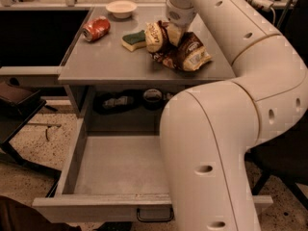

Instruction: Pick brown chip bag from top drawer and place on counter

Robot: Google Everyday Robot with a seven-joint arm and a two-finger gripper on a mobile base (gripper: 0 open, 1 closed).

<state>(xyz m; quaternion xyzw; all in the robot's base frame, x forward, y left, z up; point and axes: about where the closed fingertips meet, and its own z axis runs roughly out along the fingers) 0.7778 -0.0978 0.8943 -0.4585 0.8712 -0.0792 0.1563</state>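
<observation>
The brown chip bag (185, 54) lies crumpled on the counter (106, 64), right of centre, with its left cream end raised. My gripper (173, 33) comes down from above and is opening at the bag's upper middle. The top drawer (120, 165) is pulled fully open below the counter, its flat grey bottom bare, with its dark wire handle (155, 215) at the front. My arm hides the drawer's right side.
A yellow sponge with a green top (134, 40) touches the bag's left side. A red soda can (96, 29) lies at the counter's left, and a white bowl (121, 8) stands at the back. Dark items (118, 101) sit in the recess behind the drawer. My arm's large elbow (216, 153) fills the right foreground.
</observation>
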